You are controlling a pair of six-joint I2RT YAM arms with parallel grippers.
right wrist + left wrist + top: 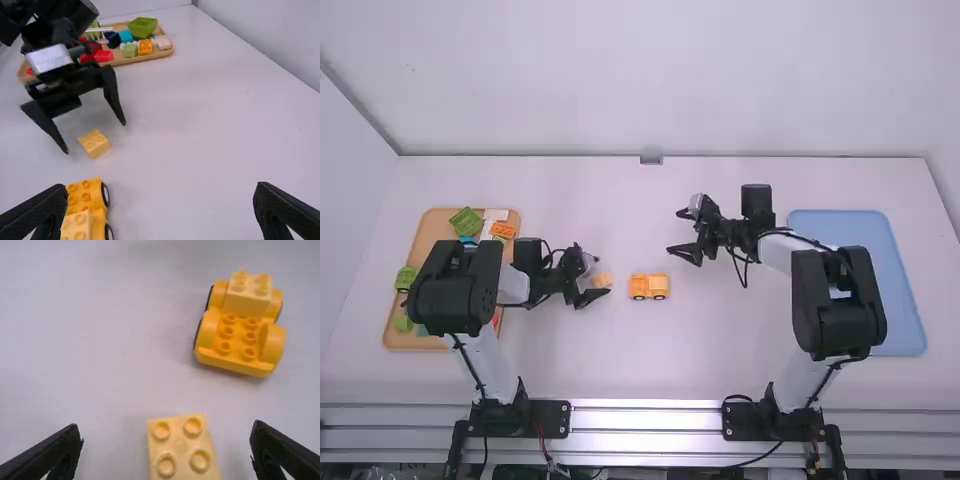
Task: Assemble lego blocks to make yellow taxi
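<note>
Yellow block between left claw's parted fingers, car base beside it

At the left of the table (555, 370), a wooden tray (428, 234) lies partly under the left arm. The right wrist view shows a green piece (142, 27) on it, with an orange block (145, 47), a light green block (129, 49) and red, blue and pale ones. The high view is poor on the tray's left edge, but there seem to be more green pieces there.

Right of the tray, the left claw (603, 277) is spread, its fingers on either side of a loose yellow block (182, 447) and apart from it. That block lies on the table, four studs up.

Next comes the yellow car base (658, 287), standing on its wheels just beside the loose block. A paler yellow block (248, 300) sits on its right end, while the studs on the left end are bare.

Farther right and a little higher up the high view, the right claw (674, 231) is also spread, with nothing between its fingers. At the far right lies a blue tray (902, 290), partly behind the right arm
</note>
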